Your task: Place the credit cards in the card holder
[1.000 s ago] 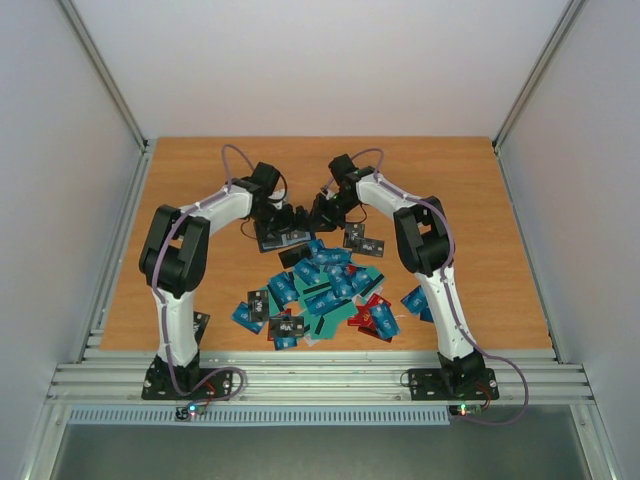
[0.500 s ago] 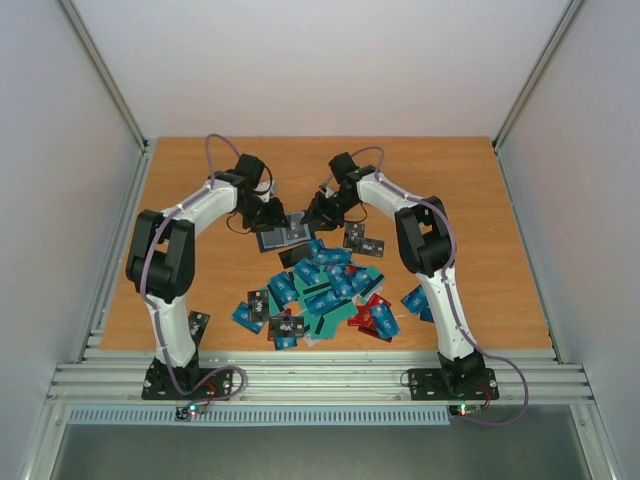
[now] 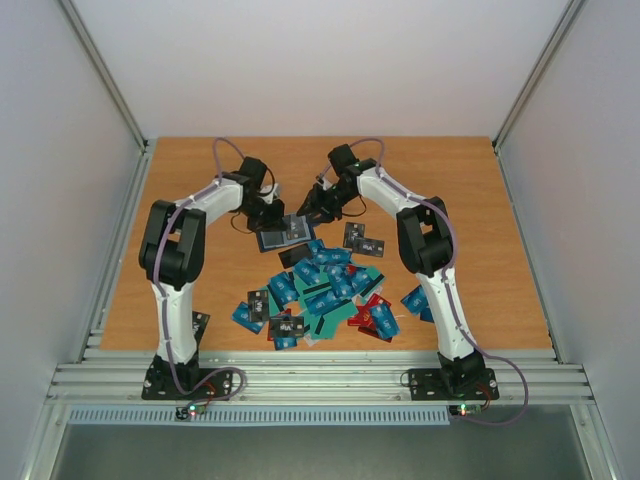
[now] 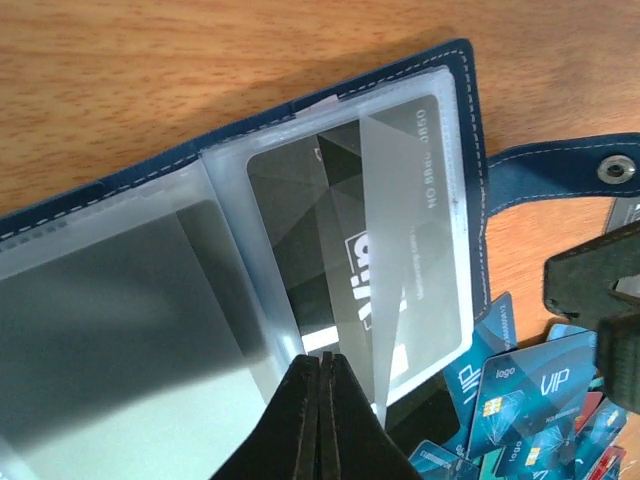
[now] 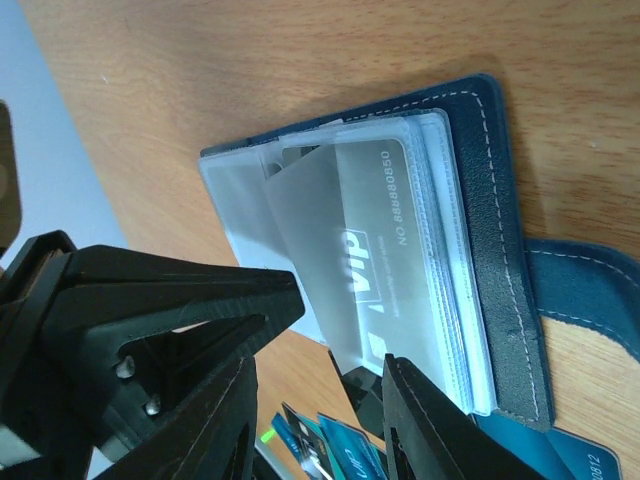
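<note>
The holder [image 3: 283, 237] lies open at the far middle of the desk [image 3: 190, 215], a black card [image 4: 310, 240] in its clear sleeve [image 4: 120, 270]; left claw [image 4: 320, 362] clenched at the sleeve, right claw [image 5: 345, 330] released above it

Robotics laboratory test cell. A wooden table [image 3: 480, 200] is boxed in by plain white panels [image 3: 320, 60] and aluminium rails [image 3: 320, 378]. The left arm [image 3: 168, 250] and right arm [image 3: 425, 240] are bolted at its near edge.
</note>
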